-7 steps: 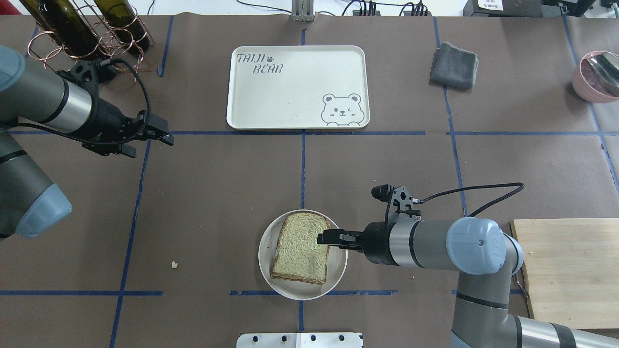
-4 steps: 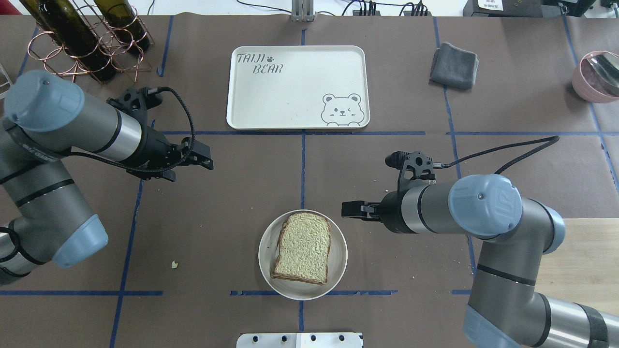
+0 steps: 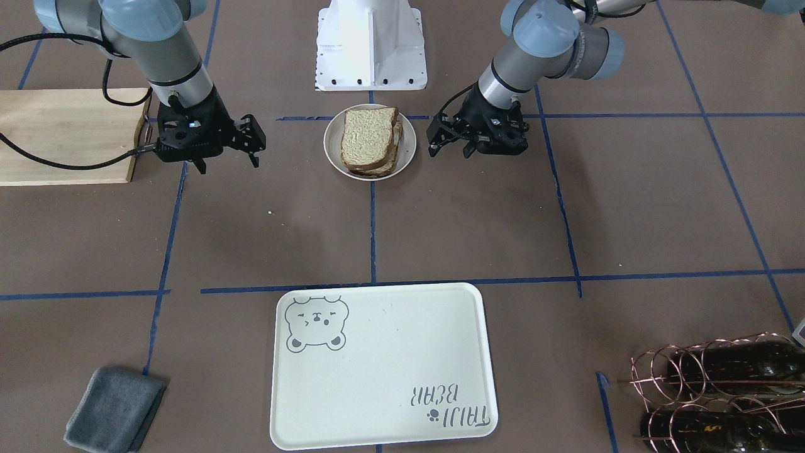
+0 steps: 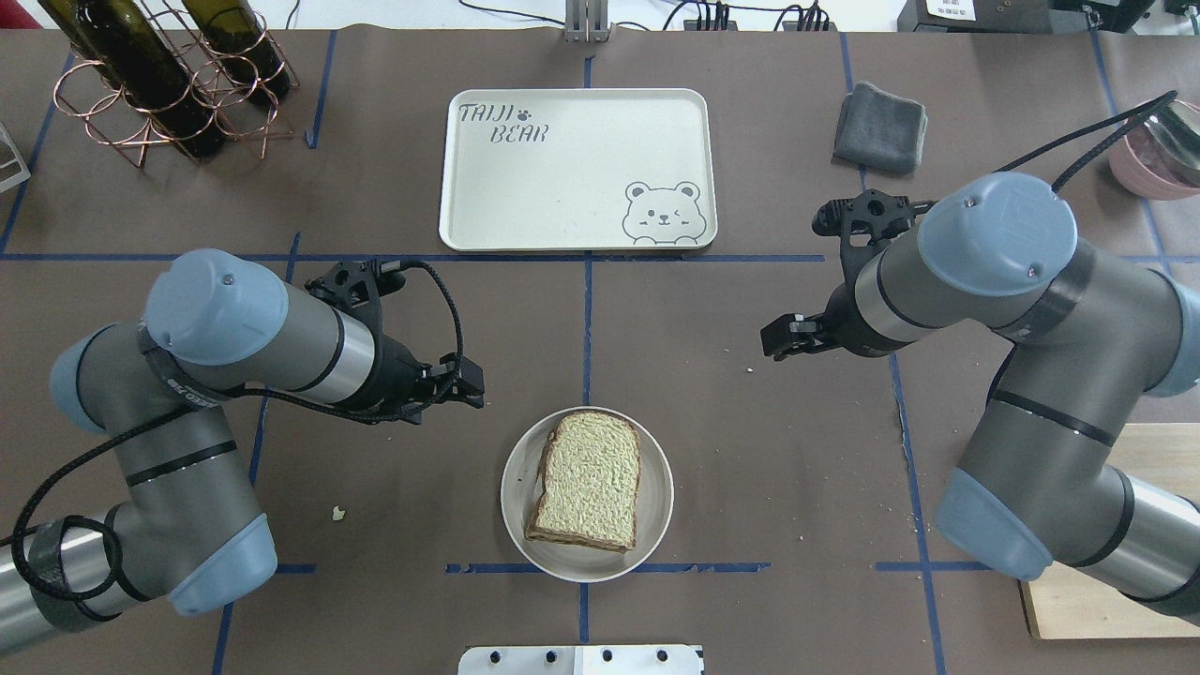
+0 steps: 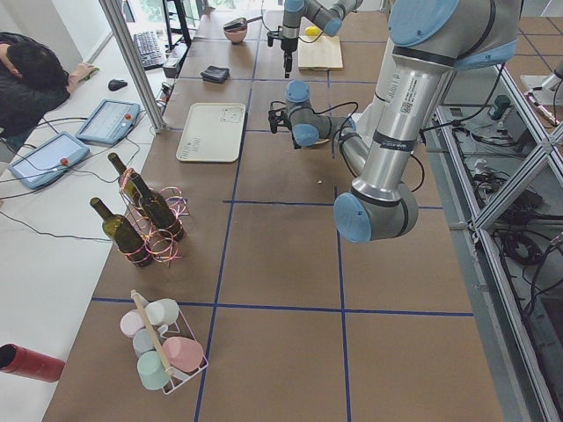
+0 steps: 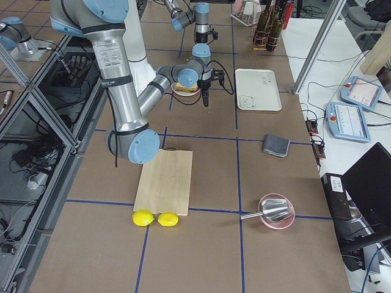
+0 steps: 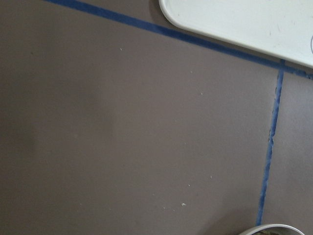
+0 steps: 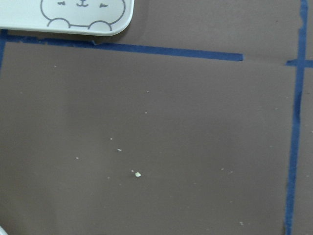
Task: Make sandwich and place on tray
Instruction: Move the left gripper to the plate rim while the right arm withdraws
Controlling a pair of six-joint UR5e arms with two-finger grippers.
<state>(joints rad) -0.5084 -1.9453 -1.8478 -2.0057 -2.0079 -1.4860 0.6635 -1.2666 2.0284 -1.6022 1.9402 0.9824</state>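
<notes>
Front-facing: my left gripper point(image 3: 449, 146) and right gripper point(image 3: 229, 157) are hanging parted, empty, flanking the sandwich point(image 3: 368, 139) on its plate point(image 3: 333, 148).
Overhead: the sandwich's long axis is pointing toward the tray point(image 4: 562, 187), well beyond; left gripper is sitting nearer.

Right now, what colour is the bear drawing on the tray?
Grey, on the cream-white tray; clearest in the overhead view.

Bare table point(image 4: 656, 328) lies between plate point(image 4: 507, 492) and tray point(image 4: 562, 178), flanked by left gripper point(image 4: 472, 381) and right gripper point(image 4: 774, 338).
</notes>
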